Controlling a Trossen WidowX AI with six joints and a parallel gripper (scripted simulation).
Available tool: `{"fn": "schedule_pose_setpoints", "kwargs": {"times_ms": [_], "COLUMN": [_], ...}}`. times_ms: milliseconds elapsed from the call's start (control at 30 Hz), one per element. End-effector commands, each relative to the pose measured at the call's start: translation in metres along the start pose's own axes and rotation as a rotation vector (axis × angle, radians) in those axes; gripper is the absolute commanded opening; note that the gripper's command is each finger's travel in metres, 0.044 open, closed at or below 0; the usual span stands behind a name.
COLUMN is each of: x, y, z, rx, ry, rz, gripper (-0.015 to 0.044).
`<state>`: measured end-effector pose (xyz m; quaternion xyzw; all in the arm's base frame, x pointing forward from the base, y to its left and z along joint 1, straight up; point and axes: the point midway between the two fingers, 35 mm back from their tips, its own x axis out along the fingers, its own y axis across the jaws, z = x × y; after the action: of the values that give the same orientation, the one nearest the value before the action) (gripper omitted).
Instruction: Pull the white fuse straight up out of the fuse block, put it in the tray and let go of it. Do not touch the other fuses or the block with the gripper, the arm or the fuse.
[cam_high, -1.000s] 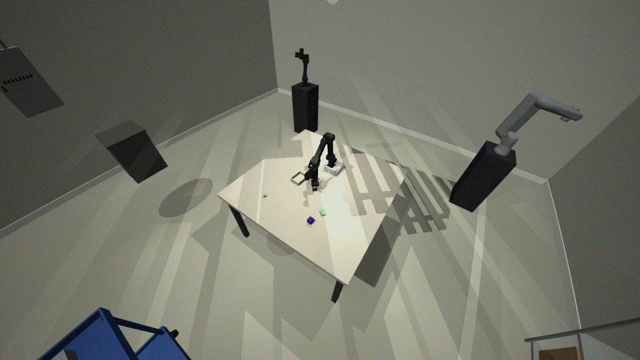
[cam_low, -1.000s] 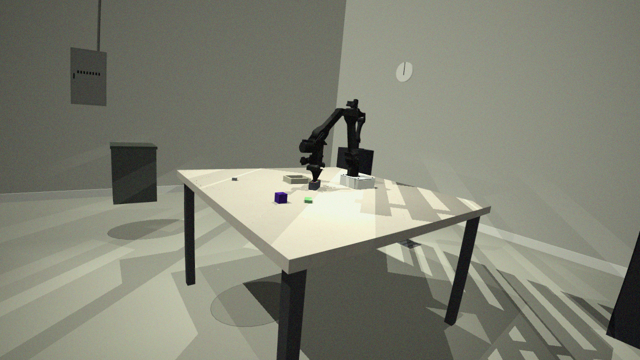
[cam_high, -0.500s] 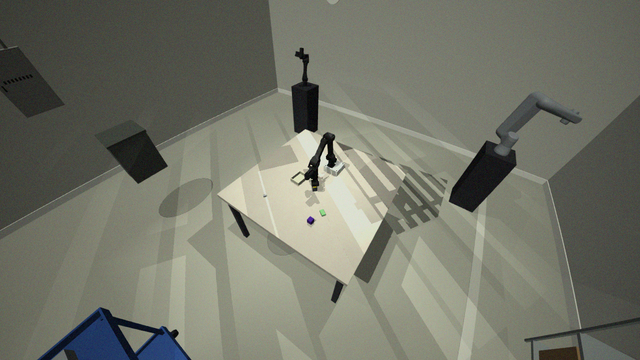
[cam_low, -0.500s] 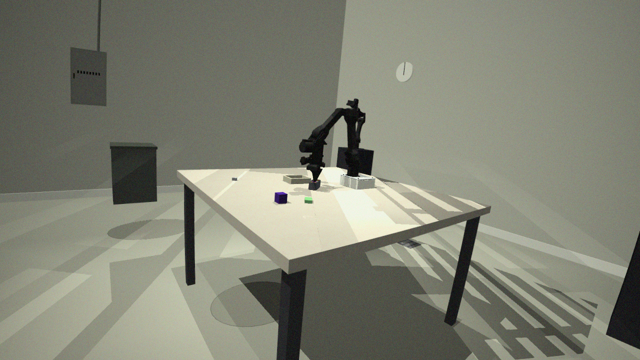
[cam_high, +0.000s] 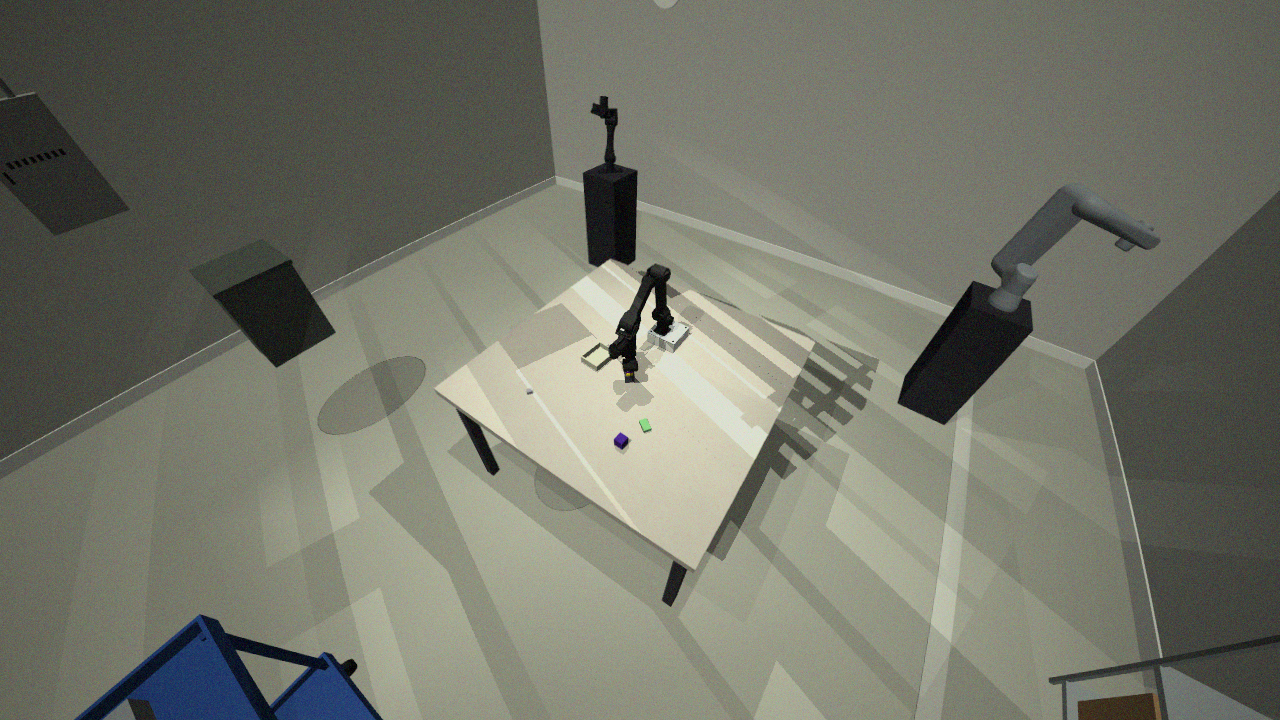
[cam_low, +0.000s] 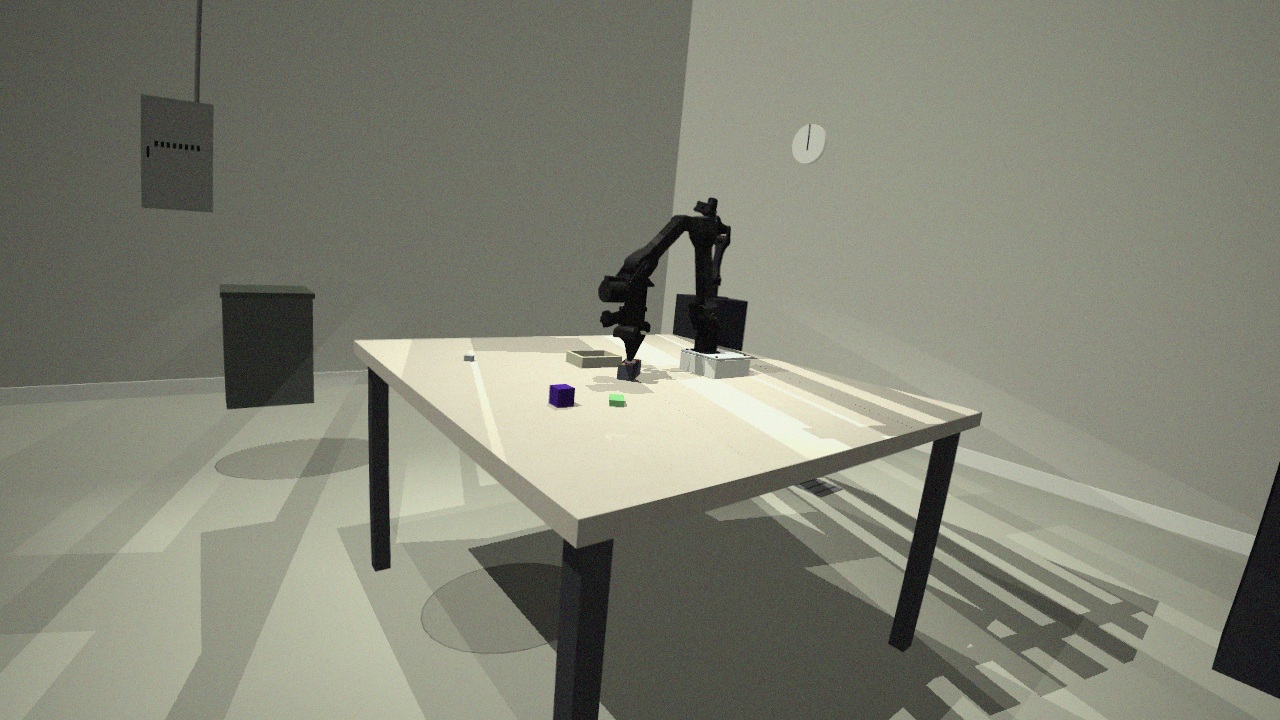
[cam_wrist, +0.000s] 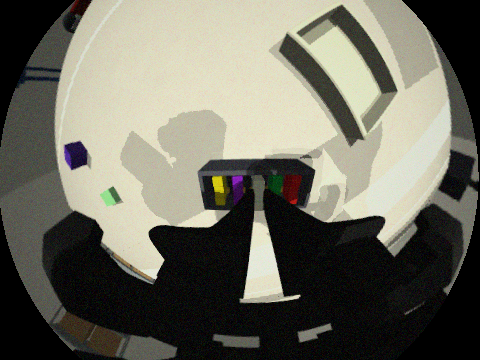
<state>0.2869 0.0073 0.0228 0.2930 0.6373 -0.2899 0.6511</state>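
Observation:
The dark fuse block (cam_high: 630, 377) (cam_low: 628, 373) (cam_wrist: 255, 165) stands on the table directly below my gripper. In the wrist view its row holds a yellow fuse (cam_wrist: 218, 183), a purple fuse (cam_wrist: 237, 183), the white fuse (cam_wrist: 258, 183), a green fuse (cam_wrist: 275, 181) and a red fuse (cam_wrist: 292, 188). My gripper (cam_high: 630, 365) (cam_low: 631, 358) (cam_wrist: 258, 193) is shut on the white fuse, which sits in the middle of the row. The fingertips hide part of it and stand close to the purple and green fuses. The beige tray (cam_low: 594, 362) (cam_wrist: 325, 85) lies beside the block, at upper right in the wrist view.
A dark purple cube (cam_high: 621, 440) (cam_low: 562, 395) (cam_wrist: 76, 155) and a light green piece (cam_high: 645, 425) (cam_low: 616, 400) (cam_wrist: 110, 196) lie on the table away from the block. A small grey piece (cam_high: 529, 390) (cam_low: 469, 357) lies farther off. My arm stands on a white base (cam_high: 669, 336) (cam_low: 716, 365).

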Motion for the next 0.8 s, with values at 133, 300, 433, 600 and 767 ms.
{"fn": "schedule_pose_setpoints", "kwargs": {"times_ms": [133,300,433,600,767], "x": [-0.004,-0.007,-0.009,-0.011,-0.014], "y": [0.000,0.001,0.001,0.001,0.001], "z": [0.000,0.000,0.000,0.000,0.000], "rx": [0.000,0.000,0.000,0.000,0.000], "ry": [0.000,0.000,0.000,0.001,0.001], "rz": [0.002,0.002,0.002,0.002,0.002], "gripper": [0.0000,0.0000,0.0000,0.0000,0.0000]}}
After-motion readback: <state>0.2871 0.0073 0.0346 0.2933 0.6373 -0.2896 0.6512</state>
